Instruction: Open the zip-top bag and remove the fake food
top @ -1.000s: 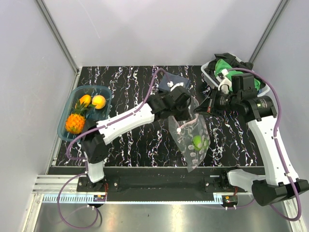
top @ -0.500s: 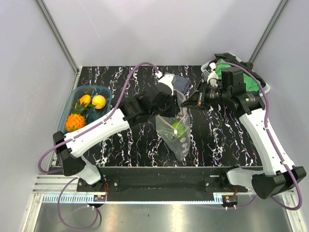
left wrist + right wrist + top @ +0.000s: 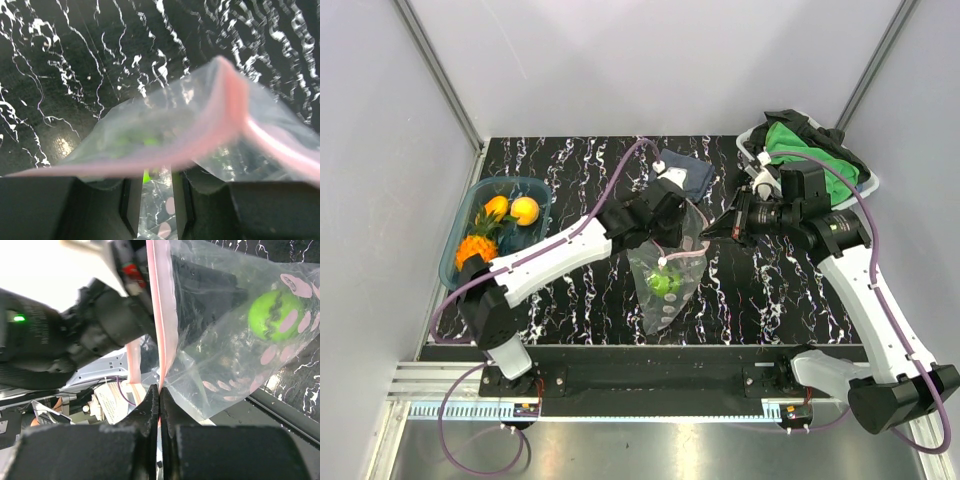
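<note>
The zip-top bag [image 3: 665, 295] hangs above the table between my two grippers, its pinkish zip strip at the top. A green ball [image 3: 663, 283] lies inside it, and shows in the right wrist view [image 3: 272, 315]. My left gripper [image 3: 672, 240] reaches into the bag's mouth; in its wrist view the strip [image 3: 220, 115] lies across the nearly closed fingers [image 3: 130, 200], with bag film between them. My right gripper [image 3: 713, 233] is shut on the right lip, pinching the strip [image 3: 160, 350]. Two orange-yellow pieces [image 3: 512, 209] and a spiky orange piece [image 3: 475, 255] lie in the blue tub [image 3: 458, 235].
A white bin [image 3: 865, 185] with green cloths [image 3: 810, 160] stands at the back right. A dark blue flat item [image 3: 688, 176] lies behind the bag. The blue tub sits at the table's left edge.
Both grippers have moved left with the bag between them. The bag and its green ball have shifted from right of centre towards the middle.
</note>
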### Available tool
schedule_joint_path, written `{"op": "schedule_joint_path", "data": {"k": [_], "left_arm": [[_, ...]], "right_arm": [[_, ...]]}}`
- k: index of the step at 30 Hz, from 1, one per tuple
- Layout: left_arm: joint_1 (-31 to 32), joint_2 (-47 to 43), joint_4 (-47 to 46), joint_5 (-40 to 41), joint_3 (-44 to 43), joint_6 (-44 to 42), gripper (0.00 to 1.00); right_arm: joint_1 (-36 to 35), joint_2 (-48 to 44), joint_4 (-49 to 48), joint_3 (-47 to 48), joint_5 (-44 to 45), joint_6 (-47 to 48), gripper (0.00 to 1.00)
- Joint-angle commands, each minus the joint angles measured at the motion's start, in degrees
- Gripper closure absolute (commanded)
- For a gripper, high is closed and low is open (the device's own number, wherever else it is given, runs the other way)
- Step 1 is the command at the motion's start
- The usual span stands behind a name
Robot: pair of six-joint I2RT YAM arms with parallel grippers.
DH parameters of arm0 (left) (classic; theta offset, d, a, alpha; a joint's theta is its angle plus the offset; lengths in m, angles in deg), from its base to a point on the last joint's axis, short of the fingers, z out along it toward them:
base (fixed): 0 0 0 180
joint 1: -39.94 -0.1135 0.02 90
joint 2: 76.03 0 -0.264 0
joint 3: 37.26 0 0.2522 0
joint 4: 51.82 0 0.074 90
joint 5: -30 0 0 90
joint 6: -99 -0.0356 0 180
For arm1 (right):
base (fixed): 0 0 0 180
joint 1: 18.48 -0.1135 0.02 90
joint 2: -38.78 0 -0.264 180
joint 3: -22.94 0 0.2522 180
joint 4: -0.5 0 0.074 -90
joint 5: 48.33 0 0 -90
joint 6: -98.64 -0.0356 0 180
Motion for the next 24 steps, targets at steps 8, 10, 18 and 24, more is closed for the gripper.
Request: {"op": "schedule_joint_path", "data": {"k": [8,10,18,24], "left_arm": [[0.1,2.6,-2.6,-5.1,4.5,-0.8,0.55],[0.2,2.6,-2.2,-6.1,5.8,-1.4,0.48],[0.7,3.4,-1.0,-7.1,9.8,-3.1,0.32],[2.1,4.5,0.3,-4.1,11.4,-4.1,0.28]], "right_arm": [[-0.2,-1.7,1.0,-1.6,1.5,1.2,1.0],[-0.2,-2.0,2.2,-2.4,2.2,2.1,1.0],[-0.2,-3.3,3.7,-5.3,3.6,4.6,1.0],[-0.2,-3.6,3.6,-5.7,3.9,5.0,1.0]]}}
